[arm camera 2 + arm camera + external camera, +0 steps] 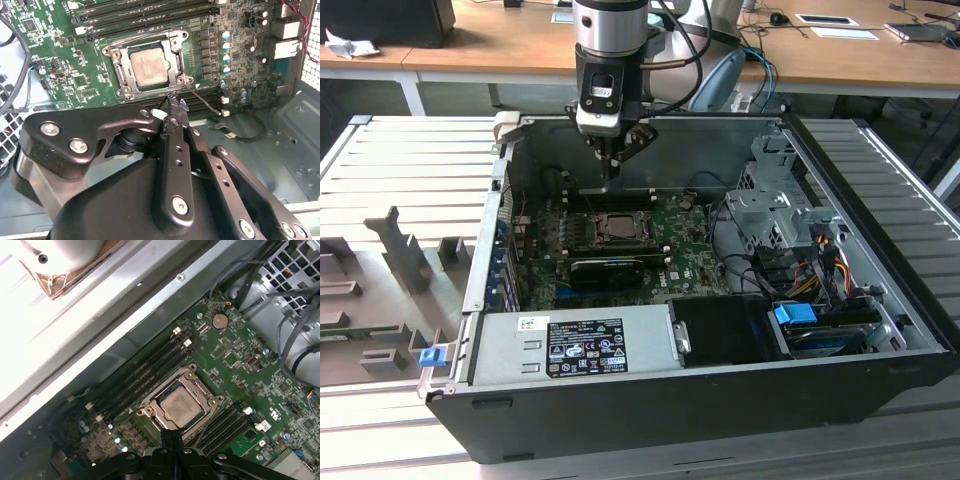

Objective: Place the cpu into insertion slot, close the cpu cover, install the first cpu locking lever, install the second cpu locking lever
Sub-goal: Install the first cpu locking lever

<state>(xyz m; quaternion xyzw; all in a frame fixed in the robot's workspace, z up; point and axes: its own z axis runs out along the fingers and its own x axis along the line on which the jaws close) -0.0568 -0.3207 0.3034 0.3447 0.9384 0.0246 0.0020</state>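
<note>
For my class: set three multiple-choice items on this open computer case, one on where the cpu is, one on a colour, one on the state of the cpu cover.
1. Where is the cpu?
A. in the insertion slot
B. on the desk behind the case
C. on the grey tray beside the case

2. What colour is the motherboard?
A. red
B. green
C. white

3. How does the cpu cover lie?
A. raised upright
B. taken off, outside the case
C. flat around the chip

Answers:
1 A: both wrist views show the chip seated in the socket.
2 B: the board is green in both wrist views.
3 C: in both wrist views its frame lies flat along the chip's edges.
</note>
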